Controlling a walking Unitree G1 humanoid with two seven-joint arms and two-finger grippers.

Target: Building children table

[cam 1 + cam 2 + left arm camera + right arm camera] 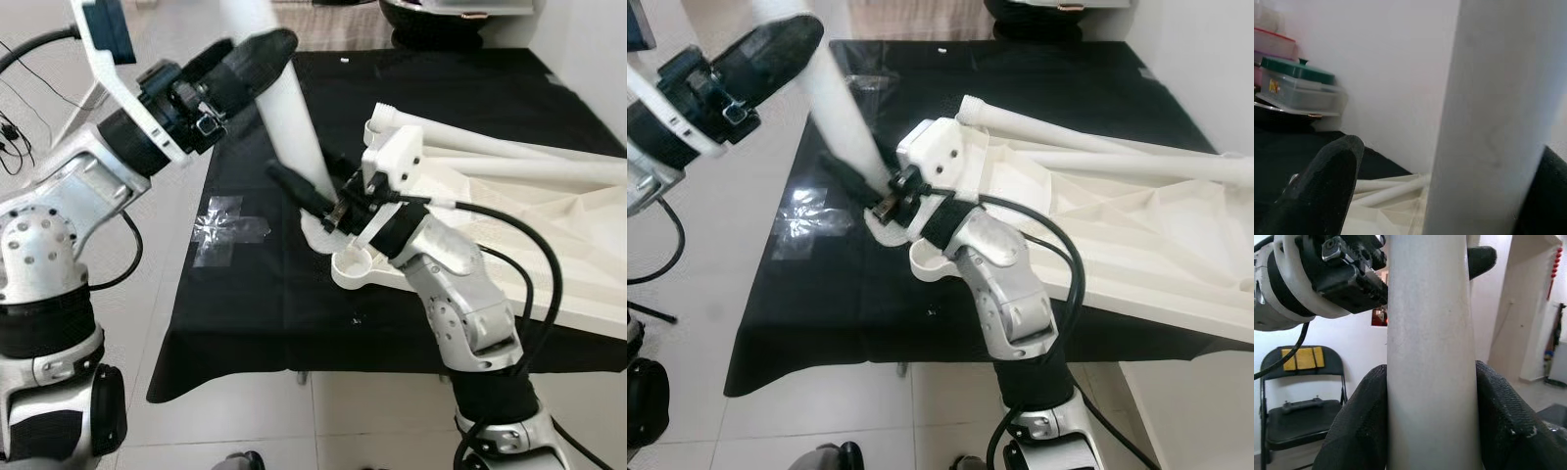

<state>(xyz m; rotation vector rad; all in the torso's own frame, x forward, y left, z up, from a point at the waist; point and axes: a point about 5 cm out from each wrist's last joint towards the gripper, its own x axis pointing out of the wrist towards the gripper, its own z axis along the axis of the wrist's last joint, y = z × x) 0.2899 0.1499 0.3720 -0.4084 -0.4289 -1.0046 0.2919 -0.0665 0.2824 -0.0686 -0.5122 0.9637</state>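
Note:
A white table leg [289, 117] stands tilted over the near left corner of the upturned white tabletop [549, 255], its lower end in the air, clear of the corner socket. My right gripper [306, 193] is shut on the leg's lower part; in the right wrist view both black fingers [1359, 426] press its sides. My left gripper [274, 49] is open around the leg higher up. In the left wrist view one finger [1327, 191] stands apart from the leg [1488, 122], which rests against the other finger. Two loose legs [490, 147] run off to the right.
An empty round socket [355, 262] sits just in front of my right wrist. The tabletop lies on a black cloth [245, 313] with a shiny tape patch [227, 230] near its left edge. A folding chair [1298, 406] and stacked storage boxes [1298, 88] stand further off.

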